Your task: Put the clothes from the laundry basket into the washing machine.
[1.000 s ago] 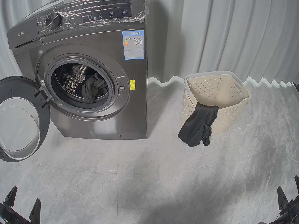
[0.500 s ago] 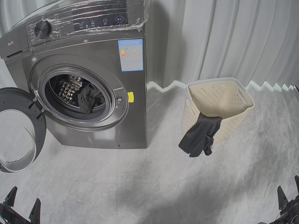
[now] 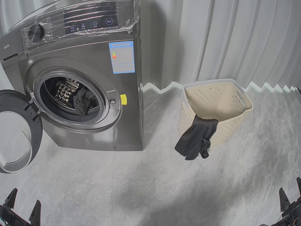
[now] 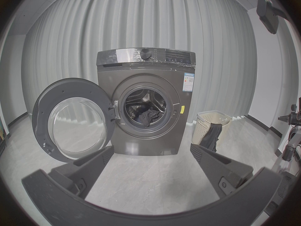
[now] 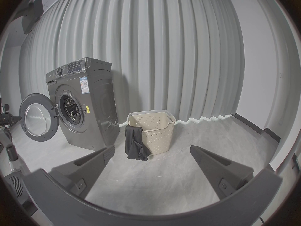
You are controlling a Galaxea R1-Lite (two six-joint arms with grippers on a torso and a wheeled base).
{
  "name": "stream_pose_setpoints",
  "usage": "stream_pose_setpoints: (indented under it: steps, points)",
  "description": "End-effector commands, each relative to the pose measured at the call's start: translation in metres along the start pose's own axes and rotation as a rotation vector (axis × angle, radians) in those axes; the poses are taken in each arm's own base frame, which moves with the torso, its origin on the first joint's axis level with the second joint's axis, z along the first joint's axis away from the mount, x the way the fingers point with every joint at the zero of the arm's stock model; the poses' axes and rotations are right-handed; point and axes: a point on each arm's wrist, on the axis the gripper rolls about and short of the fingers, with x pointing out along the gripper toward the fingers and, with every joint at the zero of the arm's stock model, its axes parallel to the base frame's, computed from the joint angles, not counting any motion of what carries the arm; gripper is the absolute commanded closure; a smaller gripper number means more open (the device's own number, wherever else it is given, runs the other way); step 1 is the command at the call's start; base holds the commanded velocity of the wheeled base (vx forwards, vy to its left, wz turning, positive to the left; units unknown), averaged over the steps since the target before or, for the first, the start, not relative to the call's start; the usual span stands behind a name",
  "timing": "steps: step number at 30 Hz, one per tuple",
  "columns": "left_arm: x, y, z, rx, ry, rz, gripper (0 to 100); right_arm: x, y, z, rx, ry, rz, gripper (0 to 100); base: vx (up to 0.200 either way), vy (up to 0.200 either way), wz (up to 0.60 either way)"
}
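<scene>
Black garment point(image 3: 197, 137) is draping over the rim of the laundry basket point(image 3: 233, 124) at one o'clock; right gripper point(image 5: 151, 148) and left gripper point(image 4: 150, 148) are gaping empty, so pinching its bunched top is looking wisest.

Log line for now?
grey washing machine open, dark garment inside | black garment over cream perforated basket rim | left gripper, right gripper open

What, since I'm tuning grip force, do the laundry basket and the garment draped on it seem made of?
Laundry basket: likely rigid moulded plastic, cream and matte, judging by its perforated walls and cut-out handle. Dark garment: soft thin fabric, weave unclear; it hangs limp in folds over the rim.
</scene>
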Motion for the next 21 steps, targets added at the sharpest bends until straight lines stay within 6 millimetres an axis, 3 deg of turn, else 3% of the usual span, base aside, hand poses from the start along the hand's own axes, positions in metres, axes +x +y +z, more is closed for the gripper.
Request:
stream_pose_setpoints:
  steps: [1,5,11,21]
  points:
    - [0.0000,0.0001,-0.0044,-0.001,0.001,-0.001,0,0.0003,0.0000,-0.0048,0.000,0.005,0.000,0,0.000,-0.200,0.00]
    - [0.0000,0.0001,-0.0044,-0.004,0.001,-0.001,0,0.0001,0.0000,-0.0047,0.000,0.002,0.000,0,0.000,-0.200,0.00]
    - [0.0000,0.0001,-0.0044,-0.007,0.001,-0.001,0,0.0001,0.0000,-0.0047,0.000,0.002,0.000,0,0.000,0.000,0.00]
    - [0.0000,0.0001,-0.0044,-0.005,0.001,0.001,0,0.0001,0.0000,-0.0047,0.000,0.002,0.000,0,0.000,-0.180,0.00]
